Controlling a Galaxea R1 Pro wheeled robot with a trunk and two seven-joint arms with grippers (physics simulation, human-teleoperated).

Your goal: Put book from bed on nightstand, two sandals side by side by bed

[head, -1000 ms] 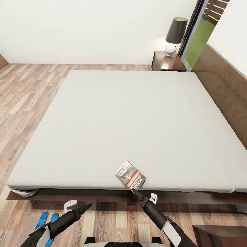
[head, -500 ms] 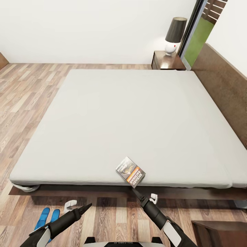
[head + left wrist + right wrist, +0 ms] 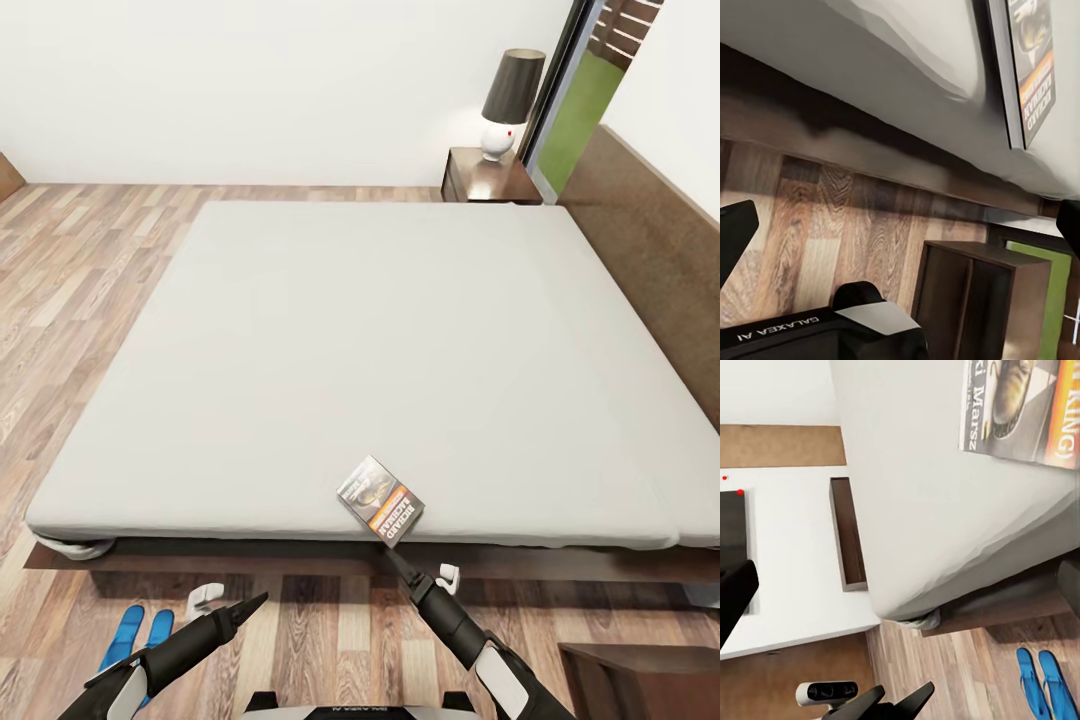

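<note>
The book (image 3: 380,500) lies flat on the light-grey bed (image 3: 380,350), right at its near edge, with its orange band toward me. It also appears in the wrist views as book (image 3: 1031,67) and book (image 3: 1020,405). My right gripper (image 3: 422,570) is open, low in front of the bed frame, just short of the book. My left gripper (image 3: 228,602) is open over the floor, further left. Two blue sandals (image 3: 140,635) lie side by side on the floor by the left arm, also seen as sandals (image 3: 1042,682). A nightstand (image 3: 490,178) stands at the far side of the bed.
A white lamp with a dark shade (image 3: 508,100) occupies the far nightstand's top. Another dark-brown cabinet (image 3: 640,680) sits at the near right; it appears as cabinet (image 3: 982,300). The headboard (image 3: 660,260) runs along the right. Wood floor (image 3: 80,280) stretches left of the bed.
The whole picture shifted slightly a second ago, so the camera moved a little. Both arms keep the same pose and the book lies where it was.
</note>
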